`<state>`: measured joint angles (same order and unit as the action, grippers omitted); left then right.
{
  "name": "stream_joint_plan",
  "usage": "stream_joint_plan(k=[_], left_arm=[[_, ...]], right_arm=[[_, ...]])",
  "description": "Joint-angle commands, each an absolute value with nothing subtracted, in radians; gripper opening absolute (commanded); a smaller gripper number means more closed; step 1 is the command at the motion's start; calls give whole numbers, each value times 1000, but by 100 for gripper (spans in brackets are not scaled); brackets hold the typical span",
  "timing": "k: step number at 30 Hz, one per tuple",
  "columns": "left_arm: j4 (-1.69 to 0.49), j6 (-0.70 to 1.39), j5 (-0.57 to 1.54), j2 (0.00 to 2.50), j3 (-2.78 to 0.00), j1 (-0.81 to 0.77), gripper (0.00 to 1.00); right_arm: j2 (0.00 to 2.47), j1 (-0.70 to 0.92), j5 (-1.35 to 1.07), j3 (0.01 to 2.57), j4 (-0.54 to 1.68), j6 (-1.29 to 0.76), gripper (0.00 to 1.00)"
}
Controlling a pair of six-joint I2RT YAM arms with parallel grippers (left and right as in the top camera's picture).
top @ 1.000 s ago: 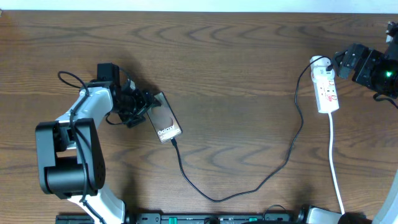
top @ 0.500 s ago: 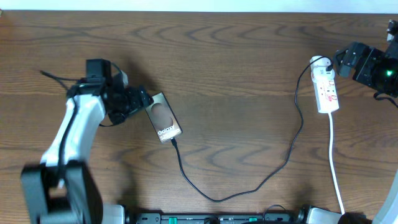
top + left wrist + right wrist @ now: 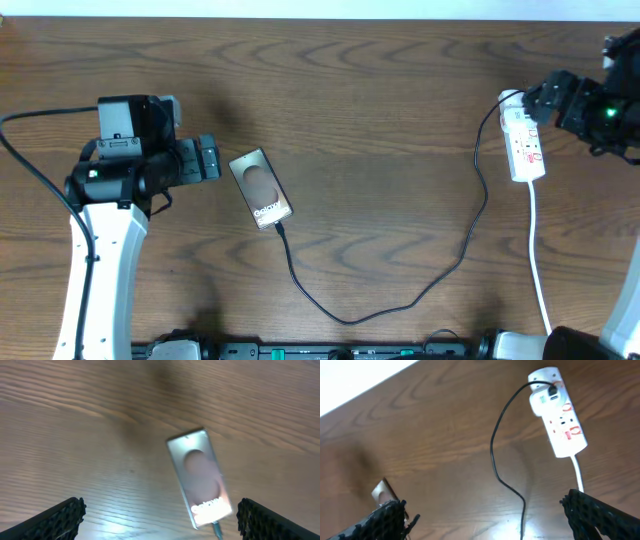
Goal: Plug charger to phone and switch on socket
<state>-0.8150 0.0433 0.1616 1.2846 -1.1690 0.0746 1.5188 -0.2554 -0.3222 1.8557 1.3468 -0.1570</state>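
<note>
The phone [image 3: 260,188] lies flat on the wood table, left of centre, and also shows in the left wrist view [image 3: 200,477]. The black charger cable [image 3: 345,318] meets the phone's lower end with its tip [image 3: 217,530]. It loops across the table to the white socket strip [image 3: 526,142] at the right. My left gripper [image 3: 208,160] is open and empty, just left of the phone and apart from it. My right gripper [image 3: 535,100] is open and empty, at the strip's far end. The right wrist view shows the strip [image 3: 559,417] and cable [image 3: 494,450].
The strip's white cord [image 3: 540,270] runs down to the front table edge. A white wall edge lies along the table's far side [image 3: 350,385]. The phone's corner [image 3: 382,491] peeks beside the left finger in the right wrist view.
My left gripper has drawn back to the left, away from the phone, which stays in place. My right gripper has shifted slightly left toward the strip.
</note>
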Motion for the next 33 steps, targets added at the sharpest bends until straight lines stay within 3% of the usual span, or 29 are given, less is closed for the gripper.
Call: stream_joint_plan(k=[1,33], left_arm=[[-804,19,66,1278,-1207,70,99],[-785,19,66,1279,-1206,71,99]], right_arm=[[1547,-226,-332,1848,1349,-160,99],[1557,-223,-324,1848,1349,-160,99]])
